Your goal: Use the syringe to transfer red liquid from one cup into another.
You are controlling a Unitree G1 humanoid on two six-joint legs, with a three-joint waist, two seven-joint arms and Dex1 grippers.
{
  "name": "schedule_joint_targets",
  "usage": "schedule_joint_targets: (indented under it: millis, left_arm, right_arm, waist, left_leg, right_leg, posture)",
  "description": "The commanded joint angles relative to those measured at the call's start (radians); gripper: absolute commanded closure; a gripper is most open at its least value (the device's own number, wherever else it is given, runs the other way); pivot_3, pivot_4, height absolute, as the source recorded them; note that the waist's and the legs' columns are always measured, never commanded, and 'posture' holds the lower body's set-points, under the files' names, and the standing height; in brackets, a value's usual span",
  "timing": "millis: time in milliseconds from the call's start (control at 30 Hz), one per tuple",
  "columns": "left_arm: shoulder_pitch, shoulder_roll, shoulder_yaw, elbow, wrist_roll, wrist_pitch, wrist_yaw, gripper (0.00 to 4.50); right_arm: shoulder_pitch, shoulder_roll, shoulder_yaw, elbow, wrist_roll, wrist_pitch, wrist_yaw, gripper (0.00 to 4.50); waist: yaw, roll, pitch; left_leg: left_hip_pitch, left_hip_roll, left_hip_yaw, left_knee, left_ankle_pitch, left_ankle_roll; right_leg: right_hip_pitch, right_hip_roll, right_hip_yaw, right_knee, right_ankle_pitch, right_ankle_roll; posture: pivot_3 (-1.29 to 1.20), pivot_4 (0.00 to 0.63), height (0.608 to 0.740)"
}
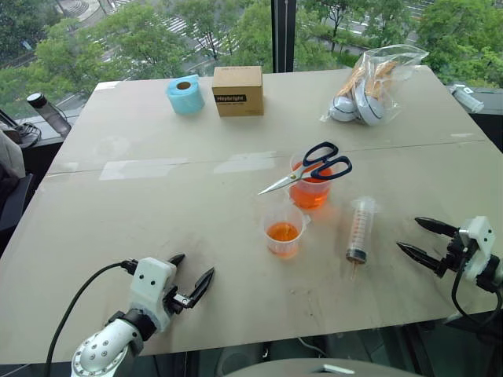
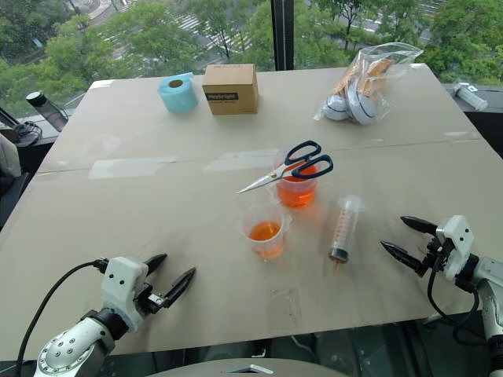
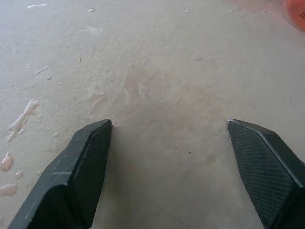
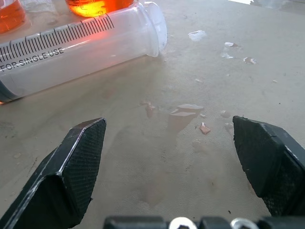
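The syringe (image 1: 360,228) lies flat on the table, thin tip toward me, barrel empty; its printed scale shows close up in the right wrist view (image 4: 81,47). Two clear cups hold red liquid: a fuller one (image 1: 311,192) farther back and a nearer one (image 1: 283,233) with less in it. Which of them is wider I cannot tell. My right gripper (image 1: 408,234) hovers open just right of the syringe, fingers pointing at it, nothing between them. My left gripper (image 1: 195,265) is open and empty near the front left, well short of the cups.
Black-handled scissors (image 1: 310,169) rest across the fuller cup's rim. At the back stand a blue tape roll (image 1: 185,95), a cardboard box (image 1: 237,90) and a plastic bag (image 1: 369,86). A bottle (image 1: 49,114) stands off the table's left edge. Small wet spots (image 4: 188,112) mark the tabletop.
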Motion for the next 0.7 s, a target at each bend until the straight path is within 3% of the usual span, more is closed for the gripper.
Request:
schedule_joint_targets:
  millis: [33,700]
  left_arm:
    - [0.005,0.014,0.001,-0.035,-0.006,0.005,-0.008,0.53]
    - [-0.026,0.016,0.0,-0.017,-0.011,-0.002,-0.018,0.53]
  right_arm:
    - [-0.009,-0.013,-0.016,0.008,-0.004,-0.036,0.011,0.01]
    - [-0.064,-0.039,-0.006,0.082,-0.04,-0.052,0.024,0.01]
  waist:
    - [0.0,0.0,0.0]
    - [0.0,-0.001,0.001]
  left_leg:
    - [0.0,0.0,0.0,0.0,0.0,0.0]
    - [0.0,0.0,0.0,0.0,0.0,0.0]
  right_leg:
    - [0.0,0.0,0.0,0.0,0.0,0.0]
    - [0.0,0.0,0.0,0.0,0.0,0.0]
  posture:
    - [0.0,0.15,0.74]
    - [0.0,0.15,0.74]
